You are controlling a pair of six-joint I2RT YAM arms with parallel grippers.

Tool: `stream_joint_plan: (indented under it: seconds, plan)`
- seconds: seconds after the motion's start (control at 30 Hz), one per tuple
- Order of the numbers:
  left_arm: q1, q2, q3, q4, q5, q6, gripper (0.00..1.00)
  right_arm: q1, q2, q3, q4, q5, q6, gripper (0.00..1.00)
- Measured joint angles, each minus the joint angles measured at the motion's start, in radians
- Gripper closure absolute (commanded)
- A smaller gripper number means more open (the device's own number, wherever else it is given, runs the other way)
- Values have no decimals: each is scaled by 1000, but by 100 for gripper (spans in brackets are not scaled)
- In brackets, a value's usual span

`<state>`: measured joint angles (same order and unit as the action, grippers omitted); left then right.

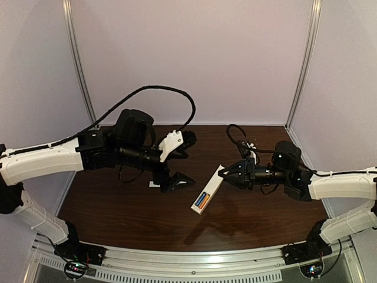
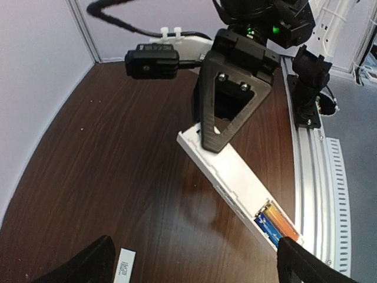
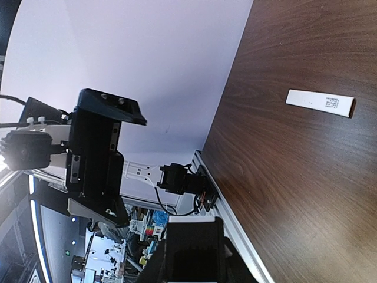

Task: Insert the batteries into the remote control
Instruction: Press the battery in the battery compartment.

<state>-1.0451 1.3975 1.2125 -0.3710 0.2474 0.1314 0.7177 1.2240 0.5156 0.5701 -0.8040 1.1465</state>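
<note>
Left gripper (image 1: 182,160) spread wide; right gripper (image 1: 223,173) pressed together, its tip on the remote control (image 2: 235,177). Batteries (image 2: 272,224) lie inside. Print on the cover strip (image 3: 321,103) is illegible.

We are finding nothing legible: the white cover strip (image 3: 321,102), lying well apart from the remote control (image 2: 241,180), is carrying small dark print, too blurred to read.

Dark wood tabletop (image 3: 306,188) on the right, white labelled strip (image 3: 321,103) lying flat on it, left claw (image 3: 126,168) at left against pale wall (image 3: 177,59), jaws wide apart, right claw (image 3: 191,236) dark at the bottom edge.
</note>
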Motion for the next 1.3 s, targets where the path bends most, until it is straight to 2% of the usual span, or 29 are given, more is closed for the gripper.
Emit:
stream_joint_plan:
  seconds: [0.2,0.33,0.47,0.63,0.87,1.3]
  plan:
    - [10,-35,-112,64,140,-231,2,0,-25,59,-79,17,-86,100]
    - [9,-28,-148,114,209,-333,16,1,-25,67,-102,21,-110,100]
    - [9,8,-151,161,238,-408,23,1,-25,68,-112,21,-123,100]
    - [9,75,-150,183,246,-458,34,2,-25,68,-115,21,-129,100]
    - [9,134,-135,185,255,-486,40,5,-25,69,-119,23,-130,100]
    - [9,176,-106,189,284,-500,60,5,-29,69,-140,48,-137,100]
